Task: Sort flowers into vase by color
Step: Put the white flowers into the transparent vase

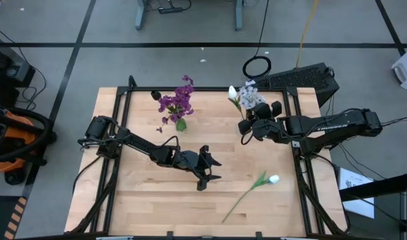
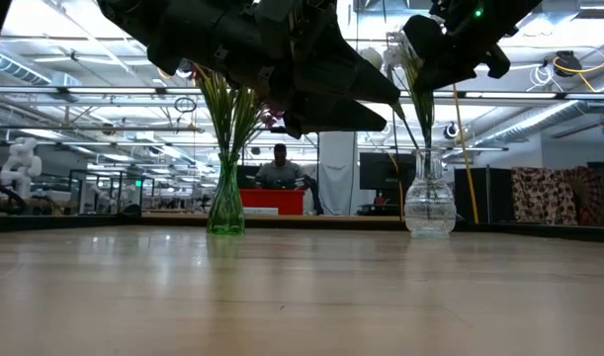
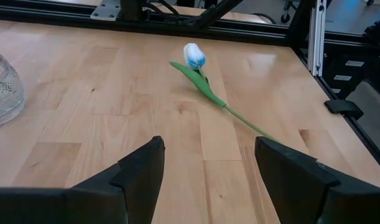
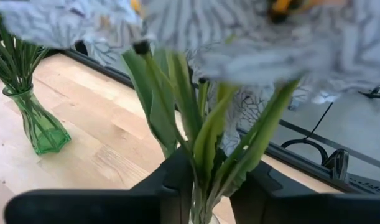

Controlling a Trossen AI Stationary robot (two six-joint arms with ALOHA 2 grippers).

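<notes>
Flowers are the job here, and one white flower (image 1: 273,179) lies loose on the table (image 1: 143,193), nearest the front edge. It looks light and bendy, with a thin green stem that could slip. I think the middle of the stem is the best place to pinch. The left gripper (image 1: 213,168) hangs just beside it, jaws wide and empty. Farther back, the right gripper (image 1: 245,131) sits around the stems in the clear vase (image 2: 429,206), jaws a little apart. Purple flowers (image 1: 176,101) stand in the green vase (image 2: 225,203).
</notes>
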